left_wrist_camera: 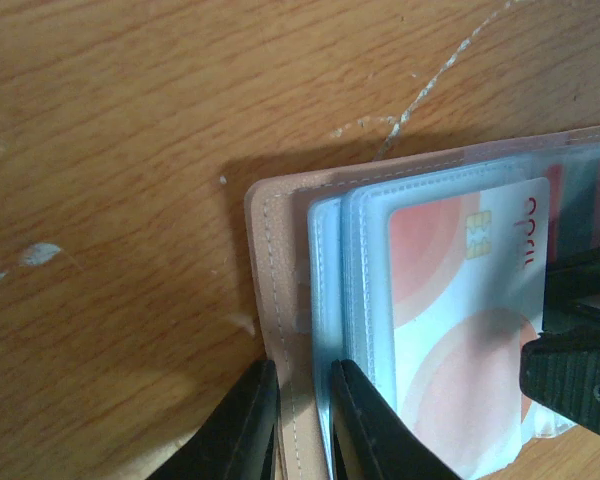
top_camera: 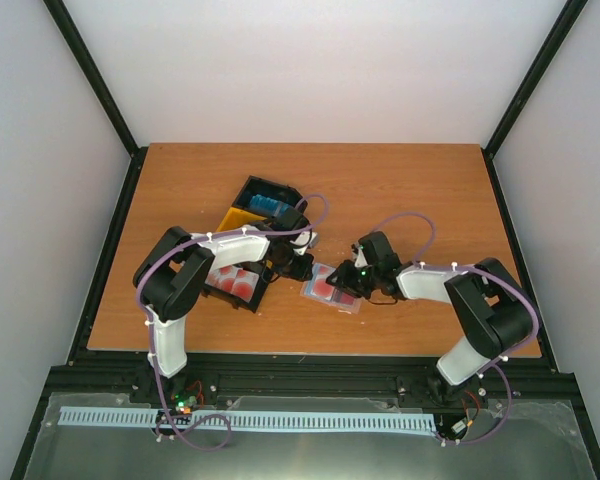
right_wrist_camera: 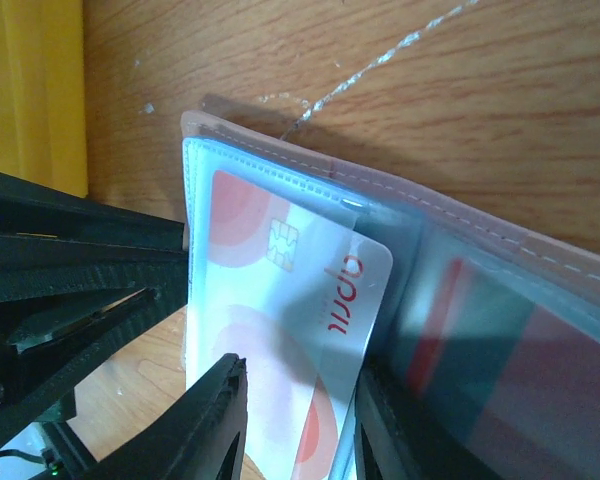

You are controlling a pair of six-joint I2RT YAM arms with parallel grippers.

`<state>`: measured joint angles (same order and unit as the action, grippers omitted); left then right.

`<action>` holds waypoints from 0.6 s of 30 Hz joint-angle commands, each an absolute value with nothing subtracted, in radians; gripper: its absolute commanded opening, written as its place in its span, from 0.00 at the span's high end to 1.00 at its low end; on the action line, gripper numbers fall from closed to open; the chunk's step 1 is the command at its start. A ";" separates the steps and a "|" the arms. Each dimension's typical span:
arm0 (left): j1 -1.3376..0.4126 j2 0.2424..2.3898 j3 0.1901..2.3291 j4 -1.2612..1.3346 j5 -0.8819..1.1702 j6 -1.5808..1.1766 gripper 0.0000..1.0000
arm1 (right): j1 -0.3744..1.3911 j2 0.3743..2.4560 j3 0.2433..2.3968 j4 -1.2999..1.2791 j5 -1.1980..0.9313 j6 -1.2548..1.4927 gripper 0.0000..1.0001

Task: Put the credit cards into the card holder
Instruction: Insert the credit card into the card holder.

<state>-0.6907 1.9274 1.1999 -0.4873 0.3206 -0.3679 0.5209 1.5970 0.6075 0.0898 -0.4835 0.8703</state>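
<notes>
The tan-pink card holder (top_camera: 352, 303) lies open on the table between my arms. A white credit card with red circles (left_wrist_camera: 460, 330) sits mostly inside a clear sleeve, one corner sticking out (right_wrist_camera: 375, 255). My left gripper (left_wrist_camera: 300, 420) is nearly closed over the holder's tan cover edge (left_wrist_camera: 280, 250) and the sleeve edges. My right gripper (right_wrist_camera: 300, 420) has its jaws apart over that card, one finger over its face and the other at its right edge, not pinching it. Another sleeve holds a dark card with a red stripe (right_wrist_camera: 450, 330). In the top view the left gripper (top_camera: 302, 266) and right gripper (top_camera: 342, 282) meet at the holder.
The black-yellow-black bin tray (top_camera: 242, 220) stands just left of the holder, under the left arm. Its far bin holds light blue cards (top_camera: 270, 204) and its near bin holds red cards (top_camera: 235, 280). The yellow bin wall (right_wrist_camera: 30, 90) is close to the holder. A white scratch (left_wrist_camera: 450, 70) marks the table.
</notes>
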 commanded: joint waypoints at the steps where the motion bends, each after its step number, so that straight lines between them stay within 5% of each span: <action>1: -0.703 1.950 1.190 -0.496 0.324 -0.372 0.82 | 0.555 1.612 0.655 0.002 -0.414 0.820 0.69; 6: -0.702 1.915 1.186 -0.503 0.293 -0.389 0.79 | 0.556 1.554 0.680 -0.101 -0.347 0.789 0.63; 13: -0.702 1.842 1.191 -0.523 0.259 -0.427 0.59 | 0.557 1.471 0.694 -0.232 -0.279 0.759 0.53; 18: -0.703 1.837 1.185 -0.503 0.301 -0.442 0.65 | 0.563 1.512 0.713 -0.237 -0.313 0.760 0.54</action>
<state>-0.6968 1.8671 1.1866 -0.5095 0.2817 -0.4191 0.5507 1.4921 0.6830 -0.1989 -0.3214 0.7753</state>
